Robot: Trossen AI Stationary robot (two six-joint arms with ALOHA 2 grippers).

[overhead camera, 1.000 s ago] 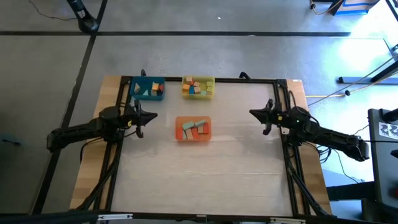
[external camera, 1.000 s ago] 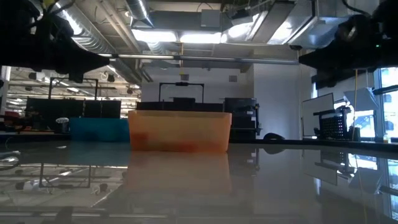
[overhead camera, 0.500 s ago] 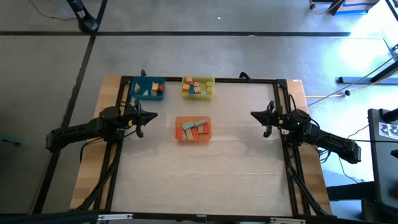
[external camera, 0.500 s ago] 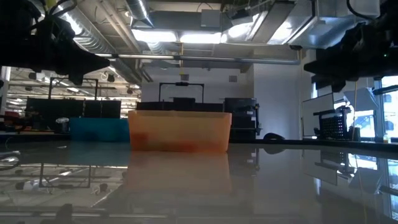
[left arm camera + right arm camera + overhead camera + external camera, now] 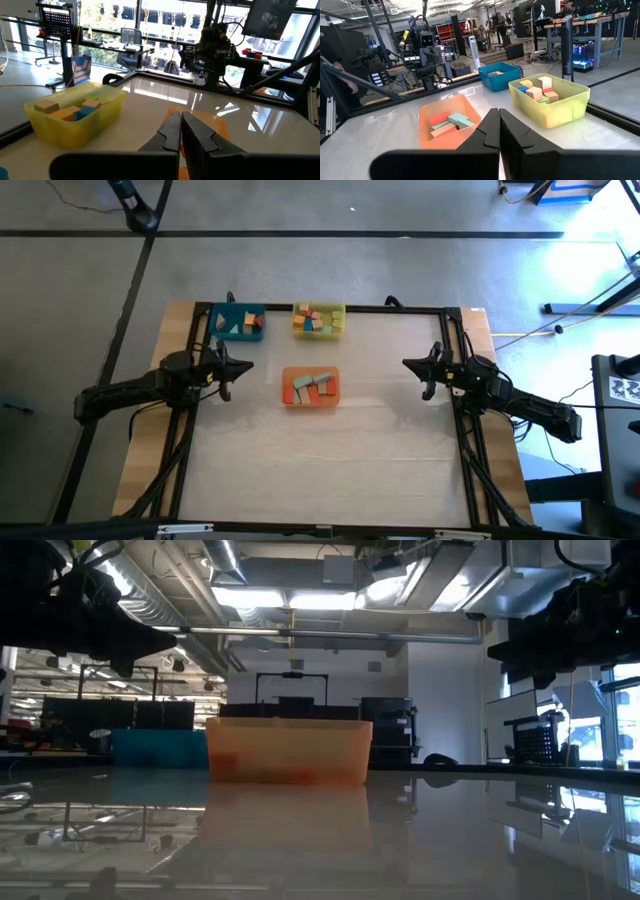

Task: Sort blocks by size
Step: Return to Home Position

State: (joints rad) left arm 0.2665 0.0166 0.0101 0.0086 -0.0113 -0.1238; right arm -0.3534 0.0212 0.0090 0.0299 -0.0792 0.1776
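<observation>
The two dark, tapered fingers (image 5: 170, 131) of the left gripper (image 5: 180, 116) are pressed flat together with nothing between them, and those of the right gripper (image 5: 498, 112) are likewise clenched on nothing. In the high view the left gripper (image 5: 240, 366) is held left of centre and the right gripper (image 5: 410, 364) right of centre, both pointed inward over the glossy pale table (image 5: 330, 460), which is edged by a thin black frame (image 5: 400, 309). Between the two, just left of the middle, the orange rectangular plastic tray (image 5: 311, 369) is set, translucent and smooth-walled; flat oblong small wooden blocks (image 5: 312, 388) in red, orange and pale blue-green are piled in it. At the upper edge of the table the yellow rectangular plastic tray (image 5: 319, 305) is filled with chunky cubes in bare wood, blue and green, and just left of it the blue rectangular plastic tray (image 5: 238, 307) is seen with a few wood, yellow and orange pieces. No block is seen loose on the table. Compared with a second ago, the right arm has been drawn slightly back toward the right edge and lowered, as its dark outline at the upper right of the low view shows; the left arm, the trays and their contents are unchanged.
</observation>
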